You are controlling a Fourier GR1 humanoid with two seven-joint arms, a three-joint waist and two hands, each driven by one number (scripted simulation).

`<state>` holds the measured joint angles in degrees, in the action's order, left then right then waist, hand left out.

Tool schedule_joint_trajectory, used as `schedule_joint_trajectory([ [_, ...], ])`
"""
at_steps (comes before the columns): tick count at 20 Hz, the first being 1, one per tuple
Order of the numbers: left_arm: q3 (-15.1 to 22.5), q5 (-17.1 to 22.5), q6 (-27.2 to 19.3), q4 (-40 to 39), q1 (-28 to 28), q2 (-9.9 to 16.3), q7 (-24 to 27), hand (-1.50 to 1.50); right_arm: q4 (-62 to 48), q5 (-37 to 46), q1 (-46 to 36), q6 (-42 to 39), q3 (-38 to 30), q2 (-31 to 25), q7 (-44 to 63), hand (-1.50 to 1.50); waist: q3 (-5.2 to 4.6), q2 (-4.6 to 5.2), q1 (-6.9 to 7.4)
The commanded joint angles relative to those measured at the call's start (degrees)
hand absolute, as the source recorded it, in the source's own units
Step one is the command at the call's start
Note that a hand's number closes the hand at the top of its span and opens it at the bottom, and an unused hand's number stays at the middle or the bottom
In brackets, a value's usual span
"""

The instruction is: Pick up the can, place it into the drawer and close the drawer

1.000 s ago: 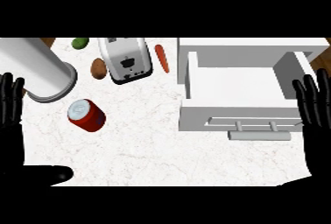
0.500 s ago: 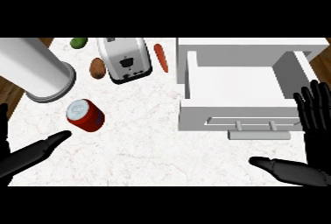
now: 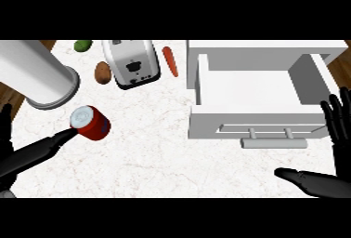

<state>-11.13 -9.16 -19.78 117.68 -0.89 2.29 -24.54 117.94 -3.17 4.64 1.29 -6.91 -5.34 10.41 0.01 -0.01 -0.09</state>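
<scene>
A: Where is the can?
B: It stands on the counter, on the left side. It is red with a pale round top. It is just in front of the big white tube.

A: What is the left hand doing?
B: It comes in from the near left. One long dark finger is stretched out straight, and its tip is right at the can's near left side. It looks like it touches the can, but I cannot be sure. Nothing is curled round the can.

A: And the right hand?
B: It shows at the right edge, beside the drawer. Its fingers point up, straight and a little spread. Its thumb sticks out low down, toward the left. It holds nothing.

A: Is the drawer open?
B: Yes. It is pulled out, white inside, with nothing in it that I can see. Its handle is on the near side.

A: What else is there?
B: A toaster at the far side. A potato is left of it and a carrot is right of it. A small green thing is far left, maybe a lime.
</scene>
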Motion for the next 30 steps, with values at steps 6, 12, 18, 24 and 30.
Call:
schedule_joint_trajectory([
  [6, 3.16, -1.71, -4.35, -12.50, -4.46, -2.24, 4.66, -1.50, 3.33, 0.99, 3.34, -0.23, 0.71, 1.82, -0.90, -1.50, -0.01, 0.01, -0.23],
  [12, 3.90, 1.59, -4.74, -19.43, -1.05, -2.15, 12.43, -1.50, 5.11, -1.18, 2.54, -2.01, -2.38, 0.01, 1.43, -1.50, -0.02, -0.01, -0.06],
  [18, 3.65, 3.99, -7.98, -28.69, -1.12, -2.25, 20.94, -1.50, 5.54, -2.43, 2.06, -2.97, -4.41, -0.44, 2.15, -1.50, -0.02, 0.00, -0.02],
  [24, 4.43, 11.17, -12.10, -39.65, 0.05, -2.27, 33.90, -1.50, 7.79, -5.19, 5.68, -5.54, -6.37, -0.85, 2.53, -1.50, -0.04, 0.00, -0.21],
  [30, -0.25, 12.38, -8.44, -45.28, -2.61, -2.16, 34.84, -1.50, 9.69, -3.91, 7.91, -6.77, -6.30, 1.10, 0.72, -1.50, -0.02, -0.01, -0.13],
])
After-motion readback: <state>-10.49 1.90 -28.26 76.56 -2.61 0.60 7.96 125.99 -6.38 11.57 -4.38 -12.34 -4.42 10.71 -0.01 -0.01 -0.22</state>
